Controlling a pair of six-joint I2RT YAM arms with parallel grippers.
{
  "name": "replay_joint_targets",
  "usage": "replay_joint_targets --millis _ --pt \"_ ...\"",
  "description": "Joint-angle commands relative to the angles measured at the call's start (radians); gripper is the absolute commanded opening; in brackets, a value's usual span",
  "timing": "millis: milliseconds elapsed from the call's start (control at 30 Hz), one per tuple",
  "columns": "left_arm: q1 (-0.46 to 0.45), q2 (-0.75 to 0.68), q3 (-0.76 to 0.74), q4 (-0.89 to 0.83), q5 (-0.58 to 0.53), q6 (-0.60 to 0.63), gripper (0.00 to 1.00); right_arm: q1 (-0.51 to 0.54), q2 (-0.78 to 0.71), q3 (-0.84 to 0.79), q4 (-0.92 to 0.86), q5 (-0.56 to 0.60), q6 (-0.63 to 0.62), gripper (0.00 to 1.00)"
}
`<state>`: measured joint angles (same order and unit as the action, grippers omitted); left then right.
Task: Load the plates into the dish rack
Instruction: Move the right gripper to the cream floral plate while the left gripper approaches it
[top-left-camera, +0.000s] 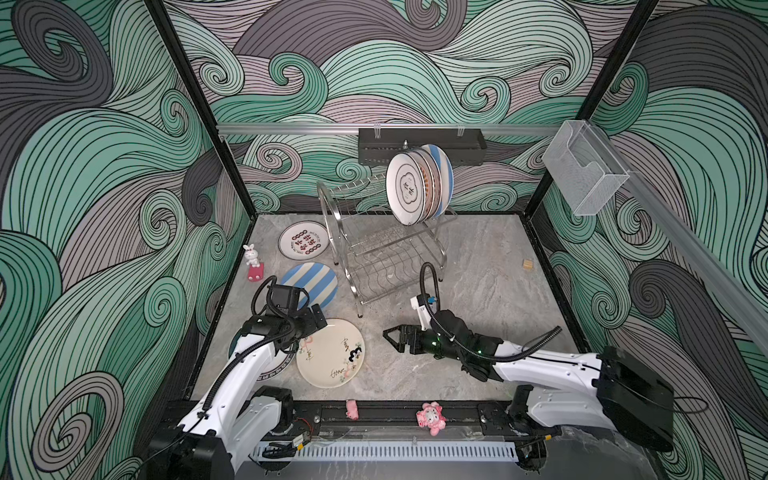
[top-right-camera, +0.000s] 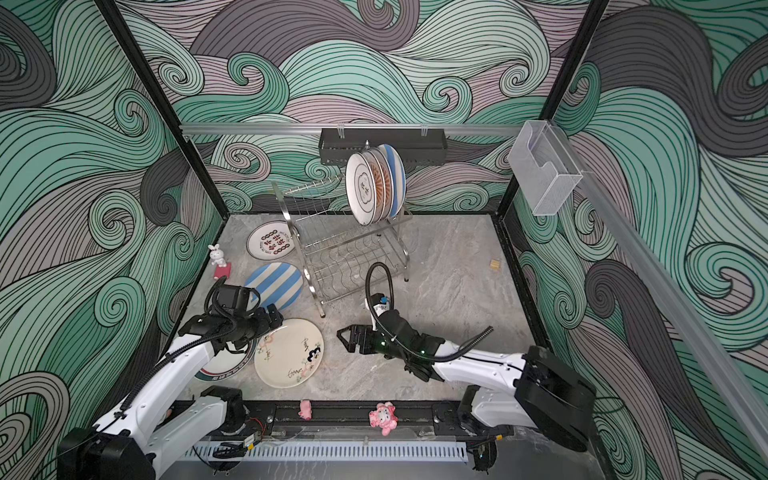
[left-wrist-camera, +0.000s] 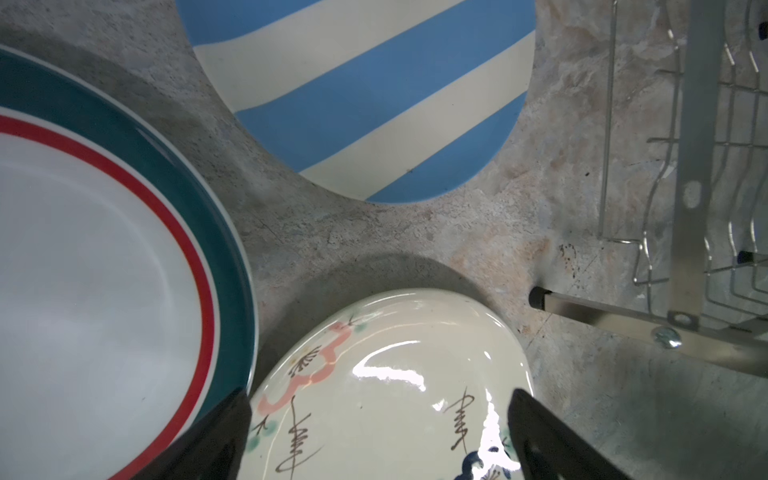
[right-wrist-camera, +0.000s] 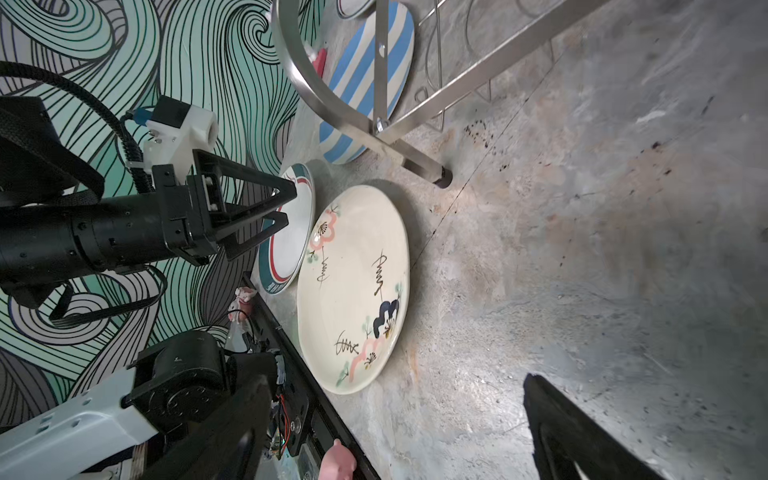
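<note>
A row of plates (top-left-camera: 417, 185) stands upright at the right end of the dish rack (top-left-camera: 374, 253), on its upper tier. The cream plate (top-left-camera: 332, 353) lies flat on the table (top-left-camera: 478, 270) in front. Above its edge hovers the left gripper (right-wrist-camera: 289, 205), fingers apart. The right gripper (top-left-camera: 392, 338) is near, also apart and empty.

The steel two-tier dish rack (top-left-camera: 386, 268) stands upright on the bench (top-left-camera: 478, 270). On its upper tier, plates stand on edge: cloud-outline plate (top-left-camera: 409, 189) in front, orange sunburst plates (top-left-camera: 430, 183) behind, striped plate (top-left-camera: 444, 166) last. Left of the rack, four lie flat: character plate (top-left-camera: 303, 241), blue-striped plate (top-left-camera: 316, 278), cream plate (top-left-camera: 332, 353) and, just beside it, teal-rimmed plate (left-wrist-camera: 91, 270).
</note>
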<state>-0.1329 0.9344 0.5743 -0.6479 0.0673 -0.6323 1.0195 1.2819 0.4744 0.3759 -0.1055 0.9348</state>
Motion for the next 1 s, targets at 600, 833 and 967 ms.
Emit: replay_joint_targets --millis 600,833,967 --pt "0.007 0.009 -0.109 0.084 0.012 -0.07 0.99 0.033 0.317 0.11 0.154 -0.064 0.172 0.92" --pt "0.007 0.032 -0.113 0.083 0.038 -0.063 0.99 0.032 0.375 0.157 0.143 -0.11 0.171 0.92" --pt "0.007 0.035 -0.09 0.054 0.055 -0.055 0.99 0.02 0.385 0.156 0.165 -0.126 0.171 0.92"
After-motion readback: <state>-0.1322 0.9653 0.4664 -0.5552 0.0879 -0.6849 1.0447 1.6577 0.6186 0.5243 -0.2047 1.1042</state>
